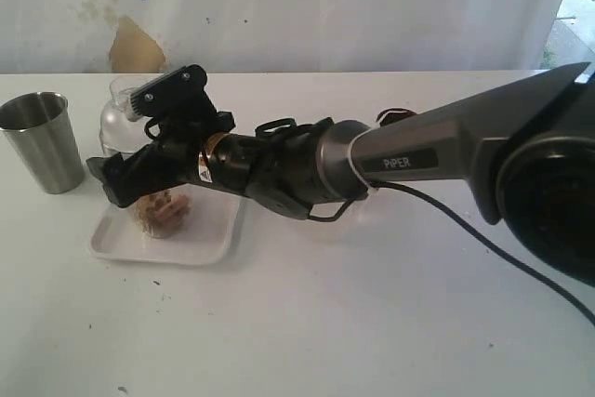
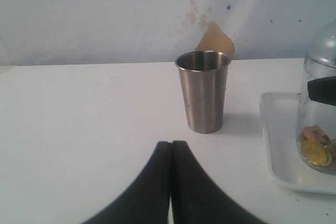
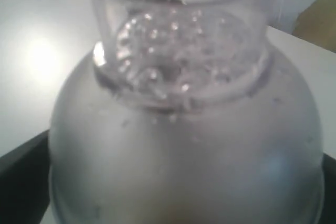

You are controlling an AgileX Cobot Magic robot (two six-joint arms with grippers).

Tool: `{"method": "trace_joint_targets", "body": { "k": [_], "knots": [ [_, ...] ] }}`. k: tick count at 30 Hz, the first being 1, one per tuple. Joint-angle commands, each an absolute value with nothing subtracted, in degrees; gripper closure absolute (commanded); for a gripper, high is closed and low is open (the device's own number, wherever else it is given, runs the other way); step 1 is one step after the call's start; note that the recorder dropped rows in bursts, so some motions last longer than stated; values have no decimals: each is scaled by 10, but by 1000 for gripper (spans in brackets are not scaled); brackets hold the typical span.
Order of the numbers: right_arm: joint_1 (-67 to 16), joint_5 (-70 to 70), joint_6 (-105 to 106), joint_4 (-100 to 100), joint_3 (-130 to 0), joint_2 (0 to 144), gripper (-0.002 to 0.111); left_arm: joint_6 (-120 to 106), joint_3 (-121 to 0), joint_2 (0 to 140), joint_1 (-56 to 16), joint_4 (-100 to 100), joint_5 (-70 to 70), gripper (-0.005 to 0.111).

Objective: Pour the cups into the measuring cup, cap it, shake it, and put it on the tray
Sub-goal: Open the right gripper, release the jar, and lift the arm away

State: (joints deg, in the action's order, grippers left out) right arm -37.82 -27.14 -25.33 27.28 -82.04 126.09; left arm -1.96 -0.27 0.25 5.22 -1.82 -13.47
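The clear measuring cup (image 1: 163, 214) stands on the white tray (image 1: 212, 237), with its domed cap (image 3: 184, 145) on. A gold disc and brownish bits lie in the cup's bottom (image 2: 316, 152). My right gripper (image 1: 130, 163) reaches across from the right, and its jaws stand either side of the cup. One black finger (image 2: 323, 90) lies against the cup's wall; whether the pads press on it is hidden. The steel tumbler (image 1: 45, 141) stands upright left of the tray. My left gripper (image 2: 171, 145) is shut and empty, high over the table in front of the tumbler (image 2: 203, 90).
The right arm (image 1: 418, 151) and its cable (image 1: 483, 244) span the table from the right edge to the tray. A white wall with a tan patch (image 1: 135, 44) backs the table. The tray's rim (image 2: 270, 145) lies close beside the tumbler.
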Motion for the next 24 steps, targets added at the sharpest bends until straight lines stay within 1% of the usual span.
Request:
{"method": "trace_joint_targets", "body": {
  "k": [1, 7, 14, 17, 18, 20, 21, 23, 24],
  "knots": [
    [-376, -271, -238, 273, -831, 1253, 3, -18, 0, 0, 50, -13, -134, 107],
    [-376, -272, -177, 273, -835, 1218, 3, -18, 0, 0, 50, -13, -134, 107],
    [-376, -268, -208, 273, -835, 1142, 3, -18, 0, 0, 50, -13, -134, 107],
    [-376, -267, -260, 273, -835, 1108, 6, -18, 0, 0, 50, -13, -134, 107],
    [-376, -264, -279, 273, -835, 1096, 9, -18, 0, 0, 50, -13, -134, 107],
    [-376, -249, -302, 281, -835, 1072, 18, -18, 0, 0, 50, -13, -134, 107],
    [-376, -237, -303, 287, -835, 1060, 26, -18, 0, 0, 50, -13, -134, 107],
    [-376, -196, -303, 287, -835, 1037, 46, -18, 0, 0, 50, -13, -134, 107],
    [-376, -168, -306, 287, -835, 1022, 62, -18, 0, 0, 50, -13, -134, 107]
  ]
}}
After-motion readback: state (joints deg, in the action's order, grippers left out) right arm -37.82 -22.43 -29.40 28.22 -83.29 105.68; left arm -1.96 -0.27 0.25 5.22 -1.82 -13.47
